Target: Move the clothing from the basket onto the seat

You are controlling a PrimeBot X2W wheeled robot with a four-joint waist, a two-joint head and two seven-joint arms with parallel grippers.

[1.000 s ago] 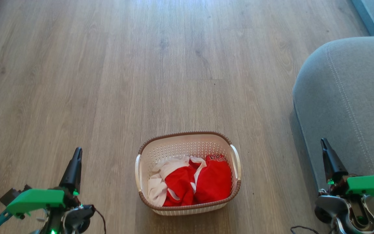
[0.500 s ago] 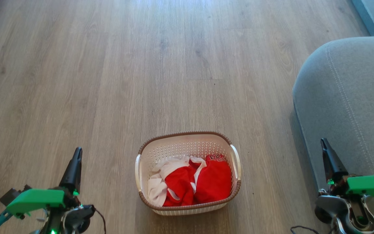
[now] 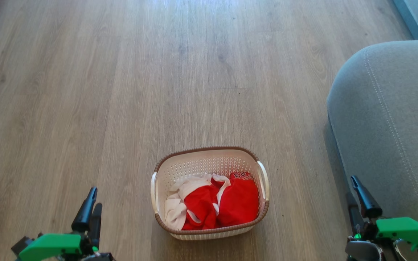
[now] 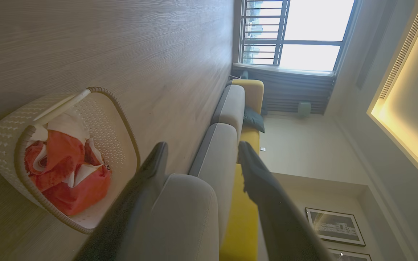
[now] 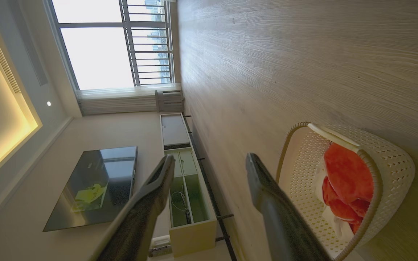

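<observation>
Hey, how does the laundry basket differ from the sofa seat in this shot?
The basket is small, cream perforated plastic with a brown rim; the seat is far bigger, grey fabric with pale stitching. The basket holds the red and white clothing; the seat's visible part carries none. Both have rounded corners.

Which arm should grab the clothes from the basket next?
Probably right: the open right tool is beside the grey upholstered seat, with the cream perforated plastic basket of red and white fabric clothing close by.
</observation>
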